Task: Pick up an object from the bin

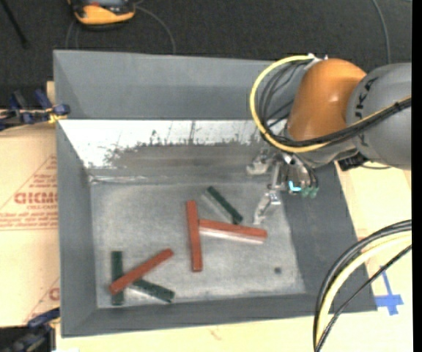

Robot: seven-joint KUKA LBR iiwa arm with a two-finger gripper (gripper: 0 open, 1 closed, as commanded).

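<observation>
- Fingers (266,205) show as one slim pale piece slanting down and left from the wrist; I cannot tell whether they are spread or pressed together, and nothing is seen between them.
- At their tips, the gripper (261,215) hangs in the right half of the grey bin (72,218), near its right wall.
- Nearest to it is the red-and-white stick (231,230), which lies flat and almost level across the bin floor. Its right end lies just below the gripper's tip, and whether the two touch cannot be told.
- Just left of the gripper lies a dark green stick (223,204), slanting from upper left to lower right, with its lower end close above the red-and-white stick.
- An upright red stick (193,237) runs from back to front in the middle of the floor, and the left end of the red-and-white stick meets it about halfway along.
- Well apart, in the front left corner, a slanted red stick (141,270) lies across two more dark green sticks: one upright (116,266) and one lying low along the front (152,292).
- Above the gripper, the arm (387,116) comes in from the right, with its orange cover (321,97) and looped cables over the bin's right back corner.
</observation>
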